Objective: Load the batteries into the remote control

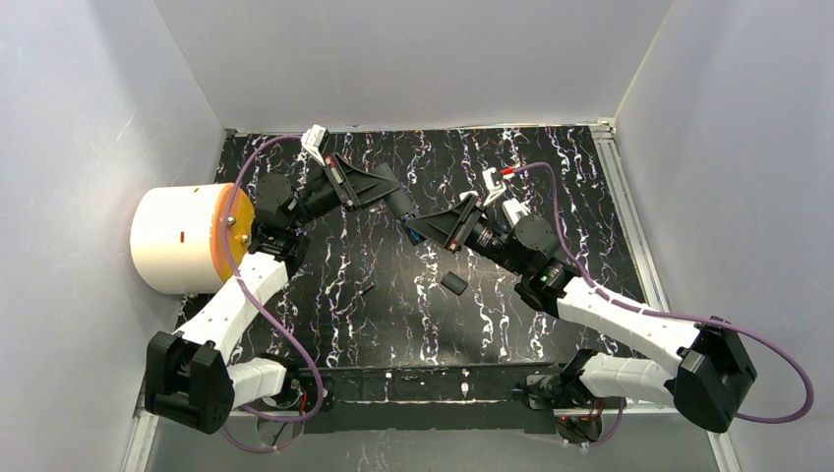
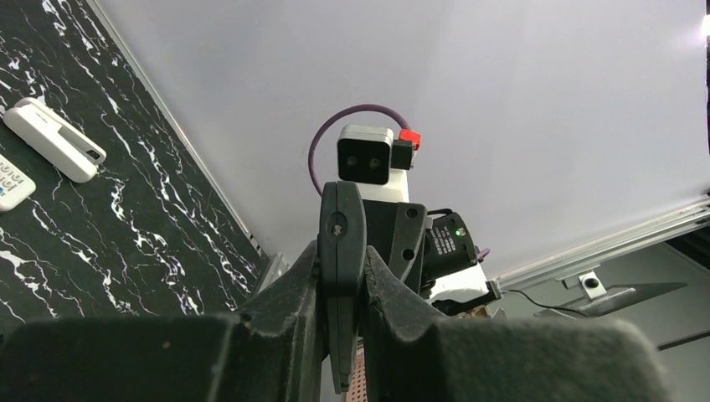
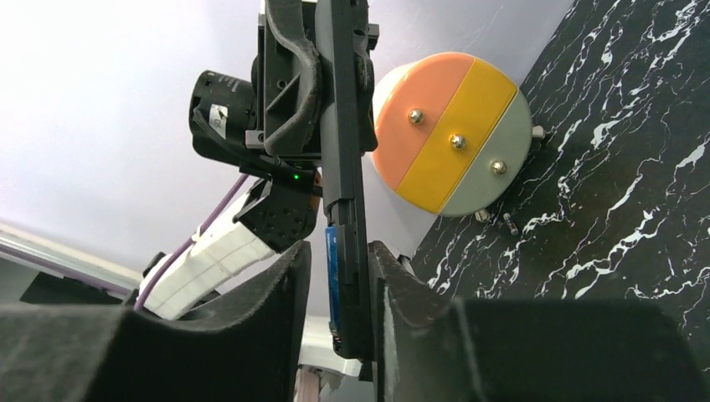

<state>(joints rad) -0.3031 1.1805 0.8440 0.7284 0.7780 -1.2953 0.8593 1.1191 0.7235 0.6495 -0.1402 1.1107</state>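
Observation:
My left gripper (image 2: 342,268) is shut on a dark remote control (image 2: 342,243), held edge-on in the air above the middle of the table (image 1: 551,187). In the top view the left gripper (image 1: 386,189) and right gripper (image 1: 425,231) meet at the remote control (image 1: 401,206). My right gripper (image 3: 342,251) straddles the remote control's (image 3: 342,167) lower end. One finger (image 3: 393,276) rests against its back. The other stands a small gap off a blue battery (image 3: 332,276) seated in the remote control. A small dark battery (image 1: 367,289) lies on the table.
A white drum with an orange and yellow lid (image 1: 182,239) stands at the left edge, and a tiny cylinder (image 3: 509,223) lies beside it. A small dark flat piece (image 1: 453,284) lies mid-table. Two white remotes (image 2: 54,138) (image 2: 8,180) lie on the table. Walls enclose three sides.

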